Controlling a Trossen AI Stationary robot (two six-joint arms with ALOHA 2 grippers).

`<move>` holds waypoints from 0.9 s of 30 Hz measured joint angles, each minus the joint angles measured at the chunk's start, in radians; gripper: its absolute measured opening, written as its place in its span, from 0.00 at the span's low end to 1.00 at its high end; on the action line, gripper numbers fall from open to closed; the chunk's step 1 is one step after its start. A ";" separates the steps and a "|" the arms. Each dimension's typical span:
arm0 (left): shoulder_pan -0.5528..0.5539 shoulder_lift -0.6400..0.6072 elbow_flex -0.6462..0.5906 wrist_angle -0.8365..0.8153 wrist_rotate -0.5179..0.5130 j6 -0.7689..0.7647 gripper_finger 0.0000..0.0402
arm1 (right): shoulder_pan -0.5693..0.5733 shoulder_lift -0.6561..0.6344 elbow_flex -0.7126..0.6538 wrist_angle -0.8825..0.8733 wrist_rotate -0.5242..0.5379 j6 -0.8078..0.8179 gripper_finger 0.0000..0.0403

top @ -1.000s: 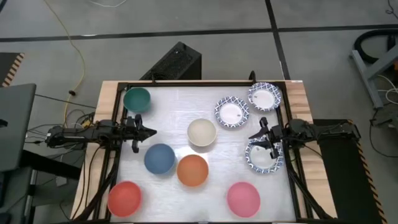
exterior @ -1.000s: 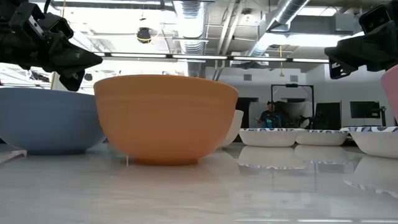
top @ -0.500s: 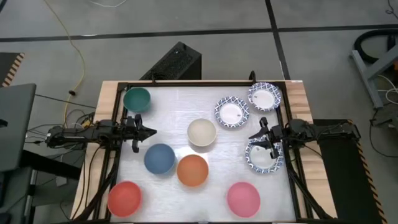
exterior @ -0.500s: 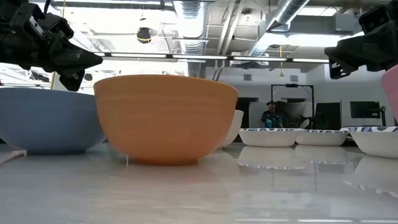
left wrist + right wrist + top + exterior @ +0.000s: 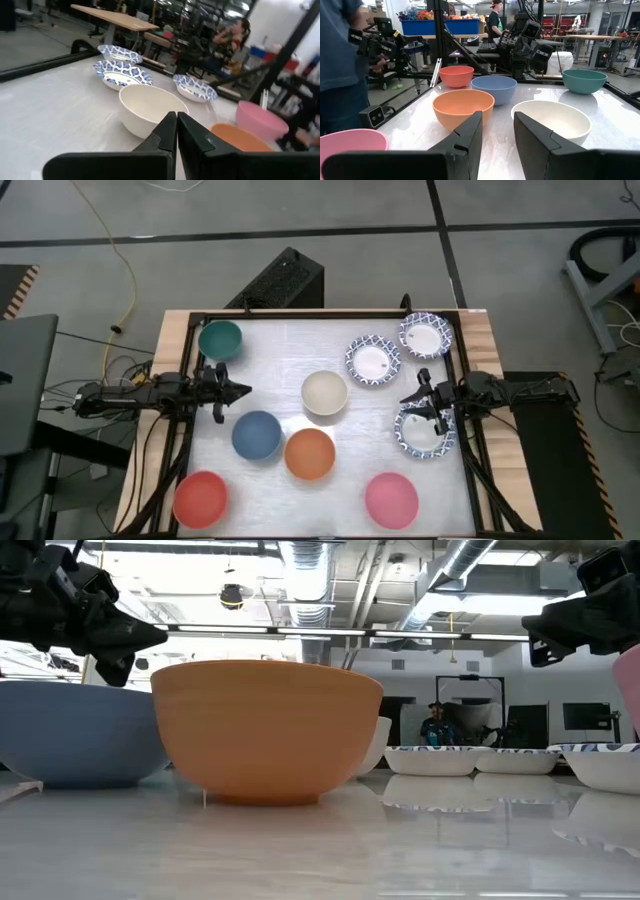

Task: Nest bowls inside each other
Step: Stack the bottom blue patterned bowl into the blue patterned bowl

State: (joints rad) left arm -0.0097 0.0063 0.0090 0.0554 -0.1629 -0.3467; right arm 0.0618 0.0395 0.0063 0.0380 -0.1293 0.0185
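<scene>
The table (image 5: 290, 340) carries nine bowls, none nested. In the high view the teal bowl (image 5: 220, 340) sits at the far left corner, the red bowl (image 5: 200, 498) at the near left corner, the pink bowl (image 5: 391, 497) toward the near right corner. The blue bowl (image 5: 257, 434) and orange bowl (image 5: 309, 453) stand just beside each other near the middle, with the cream bowl (image 5: 325, 393) beyond them. Two patterned bowls (image 5: 373, 360) lie by the far right corner; a third patterned bowl (image 5: 424, 431) lies at the right edge.

The left gripper (image 5: 238, 391) hovers at the left edge, fingers pressed together, holding nothing; its wrist view confirms this. The right gripper (image 5: 412, 401) hangs over the third patterned bowl, fingers parted and empty.

The low view shows a person (image 5: 434, 726) in the room behind.
</scene>
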 joint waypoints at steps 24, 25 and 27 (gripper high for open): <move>0.000 0.000 0.000 0.014 -0.166 -0.544 0.00 | -0.067 0.000 0.000 0.000 0.080 -0.015 0.33; 0.000 0.000 0.000 0.014 -0.165 -0.536 0.00 | -0.073 0.000 0.000 0.000 0.080 -0.019 0.33; 0.000 0.000 0.000 0.014 -0.178 -0.519 0.00 | -0.078 0.000 0.000 0.001 0.080 -0.019 0.33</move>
State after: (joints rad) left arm -0.0101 0.0063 0.0090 0.0696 -0.3405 -0.8654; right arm -0.0164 0.0395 0.0062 0.0386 -0.0498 -0.0006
